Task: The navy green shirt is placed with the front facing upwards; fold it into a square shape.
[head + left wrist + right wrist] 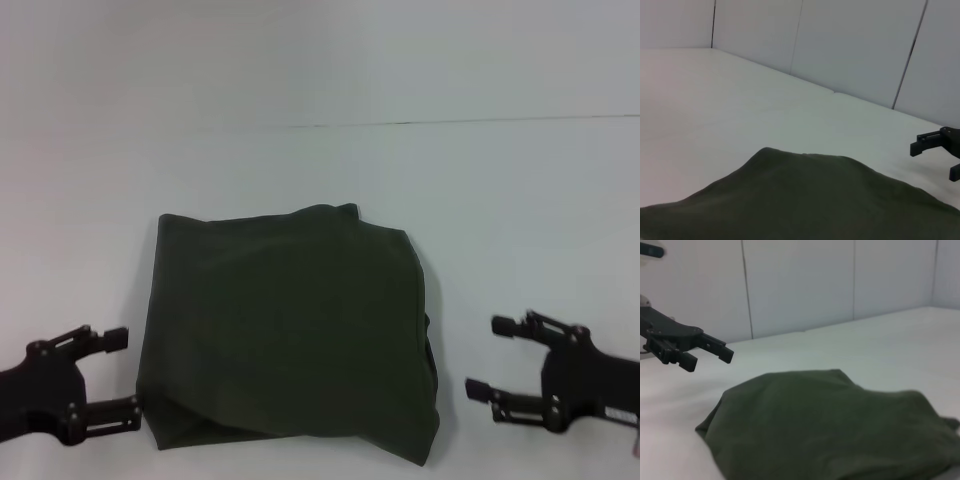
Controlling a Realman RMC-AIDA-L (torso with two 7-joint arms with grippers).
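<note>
Nearest you, at the front edge of the worktop (520,180), your two end effectors sit low on either side of the navy green shirt (290,335). The left end effector (120,375) has its fingers spread and released, grasping nothing; its lower fingertip lies just beside the shirt's near left corner, close enough that I can't say whether it touches the cloth. The right end effector (490,357) is likewise released and empty, standing a little apart from the shirt's right edge with bare surface between them. Both point inward toward the garment — a symmetrical stance that suits either a last tuck or a clean withdrawal.

Between them, the shirt lies flat in the middle of the worktop as a compact, roughly square bundle. Only plain green fabric shows; no lettering, collar or sleeves are visible, so those parts look folded inside. The near edge is thicker and slightly rounded, with a diagonal crease at the near left corner, and the right side shows stacked layers — likely where the folds overlap.

By that shape, I'd judge the fold essentially done.

Farther off, the far edge is a touch uneven, with a small bump near its middle, and pale panels rise behind the worktop.
</note>
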